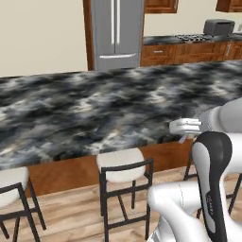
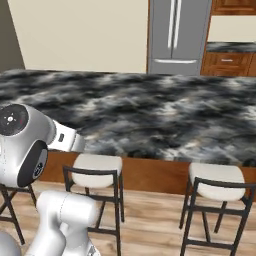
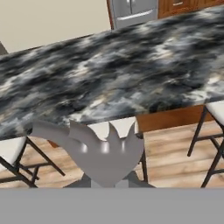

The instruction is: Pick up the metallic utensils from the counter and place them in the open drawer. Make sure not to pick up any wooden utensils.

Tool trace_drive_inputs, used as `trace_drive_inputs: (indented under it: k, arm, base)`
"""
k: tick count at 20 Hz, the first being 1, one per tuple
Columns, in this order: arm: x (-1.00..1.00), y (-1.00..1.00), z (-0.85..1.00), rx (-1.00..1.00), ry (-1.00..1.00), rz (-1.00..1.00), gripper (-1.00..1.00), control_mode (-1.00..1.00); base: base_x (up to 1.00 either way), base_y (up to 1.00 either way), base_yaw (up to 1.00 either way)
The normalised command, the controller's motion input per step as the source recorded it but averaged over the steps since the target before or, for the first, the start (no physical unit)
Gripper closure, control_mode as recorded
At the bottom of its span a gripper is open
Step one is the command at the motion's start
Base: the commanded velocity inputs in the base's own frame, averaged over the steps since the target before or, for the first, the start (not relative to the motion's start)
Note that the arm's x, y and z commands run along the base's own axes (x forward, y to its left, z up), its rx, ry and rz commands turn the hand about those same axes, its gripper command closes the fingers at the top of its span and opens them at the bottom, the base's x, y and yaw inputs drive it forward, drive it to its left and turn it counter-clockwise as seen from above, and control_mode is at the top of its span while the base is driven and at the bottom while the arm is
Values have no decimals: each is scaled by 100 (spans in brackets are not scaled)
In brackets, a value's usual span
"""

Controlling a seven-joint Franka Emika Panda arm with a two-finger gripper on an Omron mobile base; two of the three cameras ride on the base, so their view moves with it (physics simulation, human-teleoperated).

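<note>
A silver fork (image 3: 105,151) stands close before the hand camera, tines up and the outermost one reaching left. My gripper (image 1: 183,127) is shut on it and hovers at the front edge of the counter (image 1: 94,106), just off the slab. The black, grey and white marbled counter (image 2: 150,112) stretches across both base views and across the upper half of the hand view (image 3: 109,65), with bare stone in the part I see. My fingertips are hidden behind the fork's head. The drawer and the wooden utensils are out of view.
White-seated stools with black frames stand under the counter's front edge (image 1: 124,163) (image 1: 9,182) (image 2: 97,165) (image 2: 217,175). A steel fridge (image 1: 116,33) and wooden cabinets with a toaster (image 1: 218,27) line the far wall. The floor is wood planks.
</note>
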Motion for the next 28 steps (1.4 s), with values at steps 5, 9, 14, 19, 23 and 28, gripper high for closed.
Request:
trace_drive_inputs:
  k: [5,9,14,19,23,28]
  arm:
    - [0,0,0,0,0,0,100,100]
    - [0,0,0,0,0,0,100,100]
    - [0,0,0,0,0,0,100,100]
    - [0,0,0,0,0,0,100,100]
    - [0,0,0,0,0,0,100,100]
    - [0,0,0,0,0,0,100,100]
  base:
    - [4,-100,9]
    - [0,-100,7]
    - [0,-100,5]
    - [-4,-100,5]
    - [-28,-100,3]
    - [-34,-100,3]
